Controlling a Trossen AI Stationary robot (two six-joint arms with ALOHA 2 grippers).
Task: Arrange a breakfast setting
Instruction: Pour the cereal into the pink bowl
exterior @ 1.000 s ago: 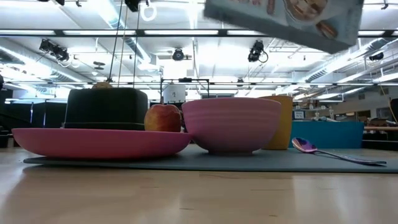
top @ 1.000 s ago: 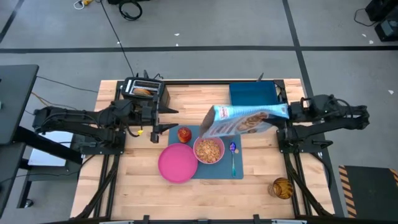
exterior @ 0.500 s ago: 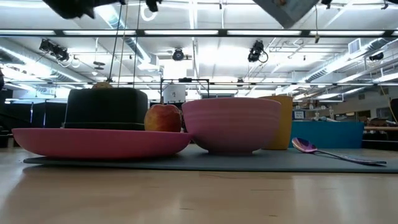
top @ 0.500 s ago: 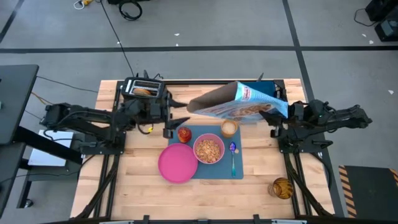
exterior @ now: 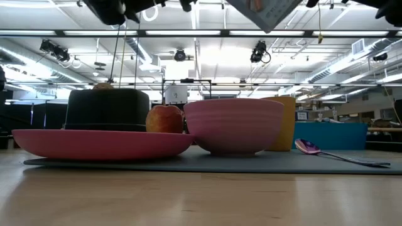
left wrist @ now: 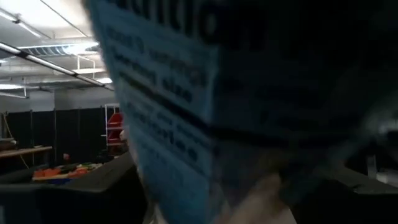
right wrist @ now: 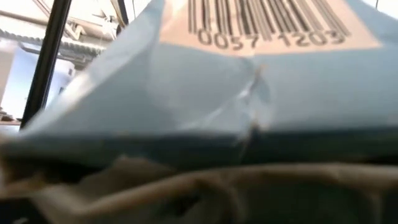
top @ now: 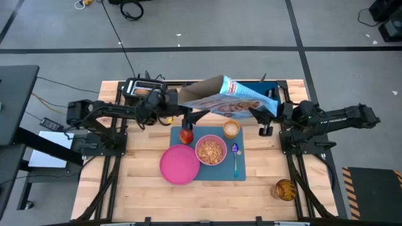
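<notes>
High view: I've got the cereal box (top: 229,103) in the air over the back of the blue placemat (top: 246,174), R gripper (top: 262,113) clamped on its bottom end, L gripper (top: 193,115) wide open at the top end, not yet on it. Bowl (top: 211,151) is filled; plate (top: 179,164), apple (top: 186,135), cup (top: 232,129), spoon (top: 235,159) are set.
Low view: box corner (exterior: 267,11) hangs above bowl (exterior: 233,125).
L wrist: box fills frame.
R wrist: barcode end right up close.
Step imo: handoff. Next: close L on box as R releases.

Grey floor (top: 207,25) around the table; bright ceiling lights (exterior: 188,32) overhead.
</notes>
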